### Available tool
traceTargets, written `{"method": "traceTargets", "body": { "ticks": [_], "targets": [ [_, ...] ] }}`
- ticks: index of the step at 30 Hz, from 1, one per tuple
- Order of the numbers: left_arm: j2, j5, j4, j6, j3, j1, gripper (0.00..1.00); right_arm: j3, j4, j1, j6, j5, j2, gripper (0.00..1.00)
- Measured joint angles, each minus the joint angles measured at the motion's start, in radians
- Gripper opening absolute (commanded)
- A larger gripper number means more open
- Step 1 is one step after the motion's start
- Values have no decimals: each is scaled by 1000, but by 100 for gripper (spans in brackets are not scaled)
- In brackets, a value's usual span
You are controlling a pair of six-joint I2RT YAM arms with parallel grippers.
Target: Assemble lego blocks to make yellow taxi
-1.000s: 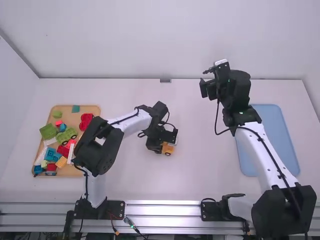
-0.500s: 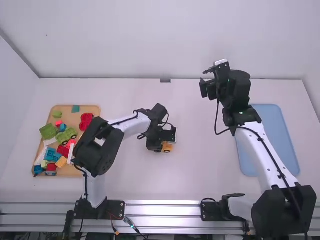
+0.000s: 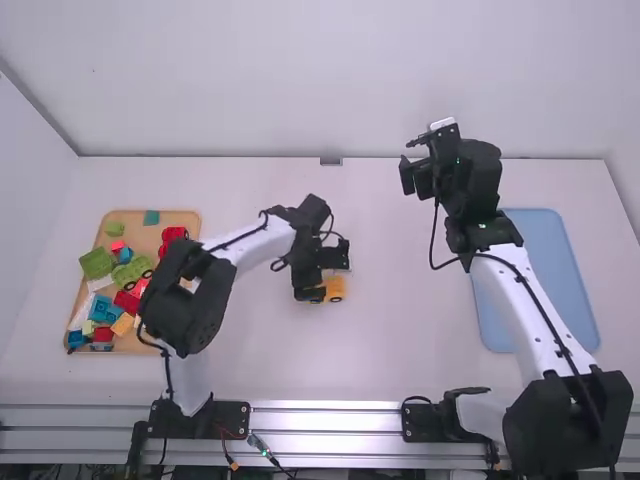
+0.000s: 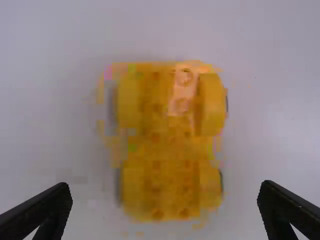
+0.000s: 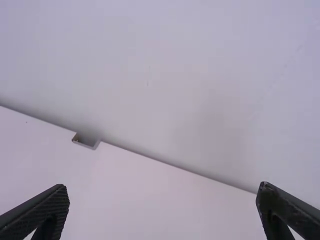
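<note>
Filling most of the view before me is the white table (image 3: 420, 350), which I read as a clock face with twelve at the far edge. The right arm (image 3: 520, 310) rises from five o'clock, its far end out at one. The left arm (image 3: 205, 285) stands at about seven and reaches to the middle. A blue tray (image 3: 540, 280) lies at three o'clock, and a wooden tray (image 3: 125, 349) sits at nine, heaped with bricks.

At one, the right gripper (image 3: 412, 160) has its two fingers spread wide with nothing between them. The left gripper (image 3: 325, 277) is wide too, over the table's centre; from its own wrist, I see a gap on either side of the yellow car (image 3: 334, 290), so it isn't gripping it. That car, the task's piece, rests on the white surface right at the clock's middle, studs up, partly under the gripper, with a paler strip (image 4: 181, 90) on top.

Within the wooden tray, taken as its own small dial, a red piece (image 3: 173, 236) is at one, a green block (image 3: 97, 263) at ten, a blue block (image 3: 103, 308) at eight, and a little teal brick (image 3: 151, 217) at twelve
</note>
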Motion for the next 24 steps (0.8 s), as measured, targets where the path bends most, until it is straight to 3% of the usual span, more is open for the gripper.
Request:
{"method": "traceTargets", "body": {
  "ticks": [3, 10, 18, 24],
  "targets": [
    [-76, 6, -29, -105, 75, 70, 99, 0, 0, 0, 0, 2, 0, 99],
    [-208, -51, -126, -610, 202, 354, 99, 0, 0, 0, 0, 2, 0, 99],
    [-205, -241, -251, -1220, 180, 704, 99, 0, 1, 0, 0, 0, 0, 99],
    [-205, -240, -253, -1413, 114, 867, 99, 0, 0, -3, 0, 2, 0, 99]
  ]
}}
